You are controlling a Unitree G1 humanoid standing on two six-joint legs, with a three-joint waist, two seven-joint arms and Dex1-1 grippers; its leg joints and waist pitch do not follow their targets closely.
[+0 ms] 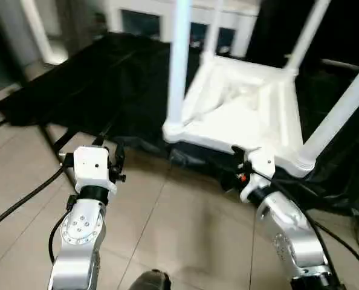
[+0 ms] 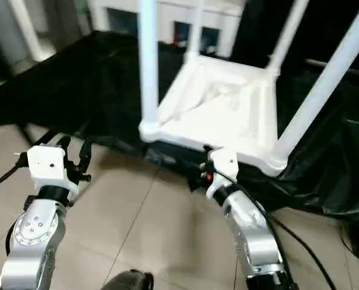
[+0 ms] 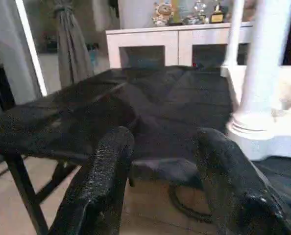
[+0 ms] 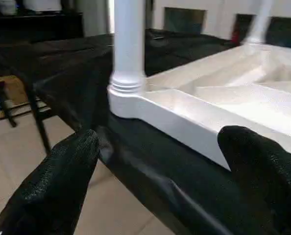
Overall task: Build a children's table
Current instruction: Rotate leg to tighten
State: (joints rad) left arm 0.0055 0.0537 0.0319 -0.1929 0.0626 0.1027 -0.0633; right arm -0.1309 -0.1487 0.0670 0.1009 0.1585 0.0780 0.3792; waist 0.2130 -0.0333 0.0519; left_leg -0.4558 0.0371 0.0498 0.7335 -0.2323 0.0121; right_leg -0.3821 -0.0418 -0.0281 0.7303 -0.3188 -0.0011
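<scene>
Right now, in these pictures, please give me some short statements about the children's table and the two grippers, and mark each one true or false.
1. The table top lies upside down, with its ribbed underside facing up. True.
2. Only two legs stand in the corner sockets. False: four legs stand in the sockets, among them the near left leg and the near right leg.
3. The table top rests on a black cloth. True.
4. The right gripper is shut on a leg. False: its fingers are open and hold nothing, facing the near edge of the top.
5. The left gripper is open and holds nothing. True.
6. The floor is carpeted. False: it is tiled.
</scene>
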